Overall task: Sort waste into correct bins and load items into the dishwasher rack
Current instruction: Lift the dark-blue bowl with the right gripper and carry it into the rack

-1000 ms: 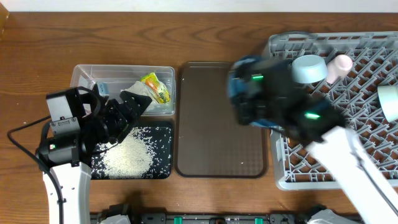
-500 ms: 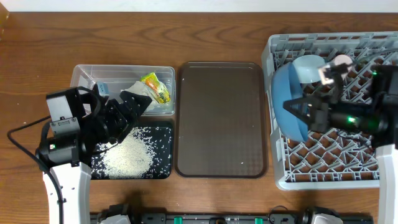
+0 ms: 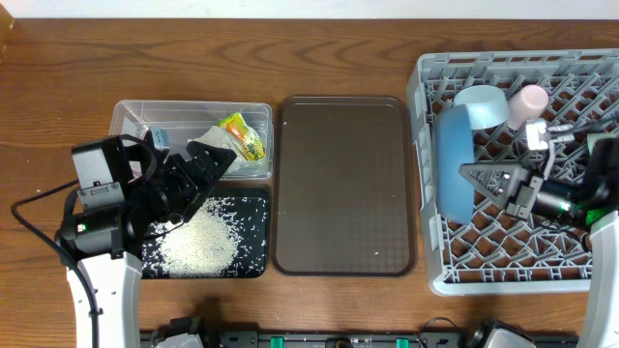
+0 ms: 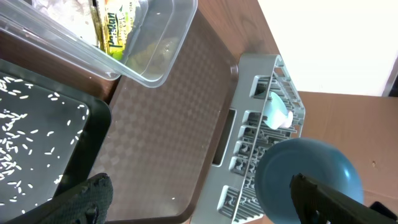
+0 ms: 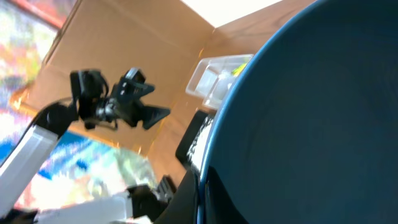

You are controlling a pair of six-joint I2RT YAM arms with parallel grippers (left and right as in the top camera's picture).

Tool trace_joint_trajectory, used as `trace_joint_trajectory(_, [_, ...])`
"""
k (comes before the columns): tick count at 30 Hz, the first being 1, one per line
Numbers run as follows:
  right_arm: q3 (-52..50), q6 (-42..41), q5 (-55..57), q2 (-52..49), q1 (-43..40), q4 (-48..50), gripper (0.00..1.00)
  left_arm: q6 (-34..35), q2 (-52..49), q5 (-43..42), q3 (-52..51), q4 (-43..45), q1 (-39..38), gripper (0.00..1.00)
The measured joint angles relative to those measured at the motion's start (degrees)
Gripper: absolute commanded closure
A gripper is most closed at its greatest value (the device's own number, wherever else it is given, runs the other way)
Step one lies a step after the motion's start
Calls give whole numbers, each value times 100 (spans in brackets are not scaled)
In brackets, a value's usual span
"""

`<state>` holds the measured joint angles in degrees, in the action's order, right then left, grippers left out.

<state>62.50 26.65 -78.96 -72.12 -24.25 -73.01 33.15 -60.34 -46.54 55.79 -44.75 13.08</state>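
Right claw (image 3: pixel 466 175) is pinching the dark-blue plate (image 3: pixel 448 145), which is held on edge above the dishwasher rack (image 3: pixel 513 68)'s left edge. Left claw (image 3: pixel 206 178) is spread wide.

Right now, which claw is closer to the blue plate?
Right. The right claw grips the plate, held above the rack; the left claw hovers above the black tray, across the brown tray.

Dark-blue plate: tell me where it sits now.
Overhead view, right side: the dark-blue plate is held on edge above the left part of the grey rack, right beside the light-blue bowl.
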Motion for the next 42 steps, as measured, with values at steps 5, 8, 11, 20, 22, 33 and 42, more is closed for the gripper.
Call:
trace_joint_trajectory(5, [-343,90,-70,-4,-461,0,99,0,0,0,0,0,0,6])
trace_joint_trajectory(8, [-463,131,-162,-4,-601,20,99,0,0,0,0,0,0,6])
trace_joint_trajectory(11, [-525,177,-280,-4,-627,20,99,0,0,-2,0,-2,0,6])
trace_joint_trajectory(20, [-555,173,-603,-4,-627,81,99,0,0,0,0,-2,0,6])
trace_joint_trajectory(22, [-560,173,-546,-4,-627,83,99,0,0,0,0,-2,0,6])
trace_joint_trajectory(33, [-573,258,-179,-4,-627,114,99,0,0,0,0,-2,0,6])
trace_joint_trajectory(42, [-566,352,153,7,-627,96,99,0,0,0,0,-2,0,6])
